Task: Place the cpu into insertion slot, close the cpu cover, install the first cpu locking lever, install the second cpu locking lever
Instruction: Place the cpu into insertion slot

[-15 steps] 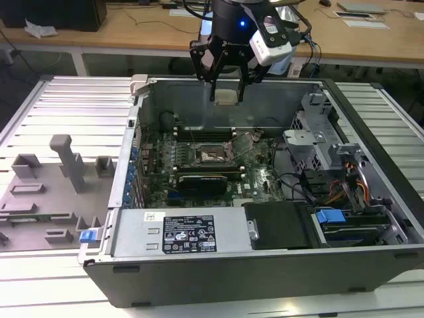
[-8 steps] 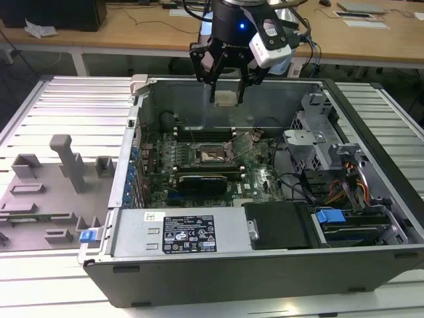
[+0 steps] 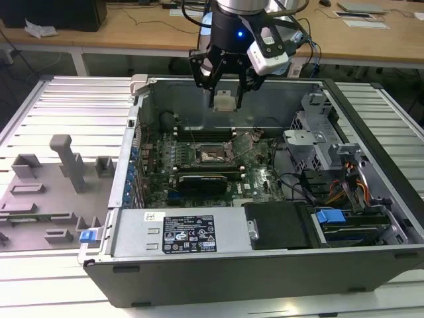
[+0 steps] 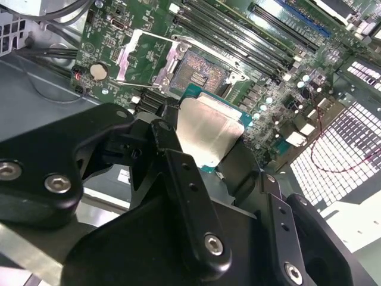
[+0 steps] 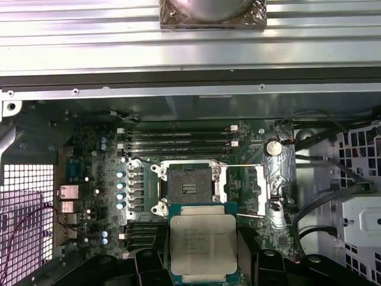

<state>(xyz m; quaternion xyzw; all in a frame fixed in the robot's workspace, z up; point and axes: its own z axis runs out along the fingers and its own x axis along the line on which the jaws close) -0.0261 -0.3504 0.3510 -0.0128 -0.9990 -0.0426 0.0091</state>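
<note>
cpu (image 5: 202,243) top: matt silvery metal; claw (image 3: 225,101): matt blk w/ shiny screws; worktop (image 3: 73,99): ribbed bare metal, satin.

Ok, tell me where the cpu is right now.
In the exterior view, the cpu sits between the fingers of the gripper, in the air over the open computer case, above the green motherboard and not yet in the insertion slot.

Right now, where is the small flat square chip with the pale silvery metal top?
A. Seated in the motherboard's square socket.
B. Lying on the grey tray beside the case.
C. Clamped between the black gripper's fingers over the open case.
C: the silvery square chip sits between the gripper's fingers in mid-air, and the square socket shows its bare pin field.
</note>
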